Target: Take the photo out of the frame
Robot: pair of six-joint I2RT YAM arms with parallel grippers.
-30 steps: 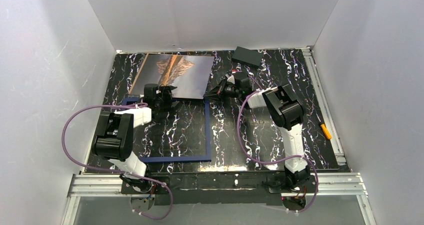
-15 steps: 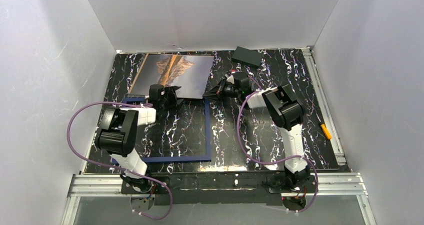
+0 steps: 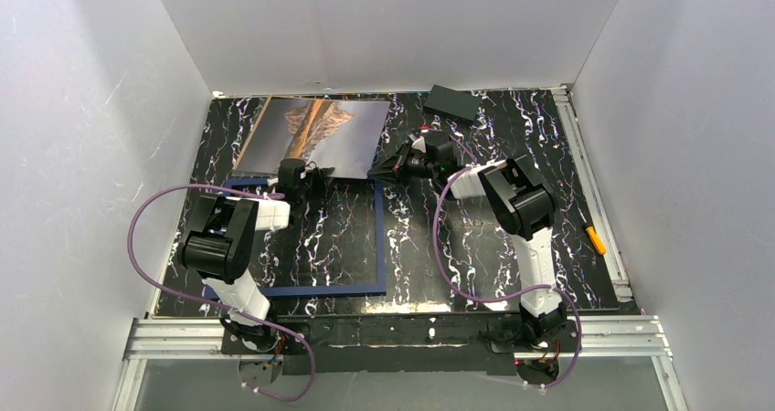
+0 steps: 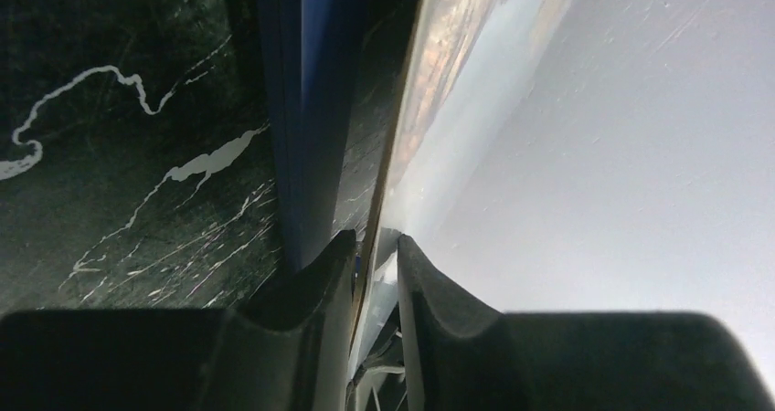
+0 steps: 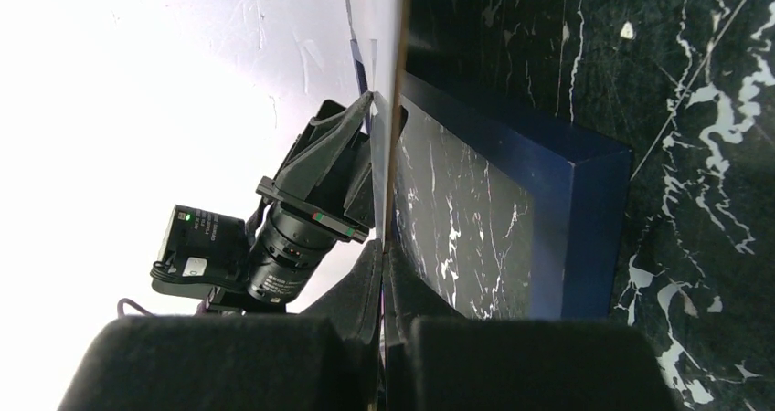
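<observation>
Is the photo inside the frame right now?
No, the photo sits beyond the far rail of the frame, and the marble table shows through its middle.

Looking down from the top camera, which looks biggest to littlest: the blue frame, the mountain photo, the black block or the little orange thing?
1. frame
2. photo (it is tilted up, so these two are close)
3. black block
4. orange thing

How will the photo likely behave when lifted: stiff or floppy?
Probably stiff: pinched at its near right corner by the right tool, the photo looks flat, its edge straight, no sag. Likely light, since that small pinch holds its near edge raised. It might pivot about that corner.
</observation>
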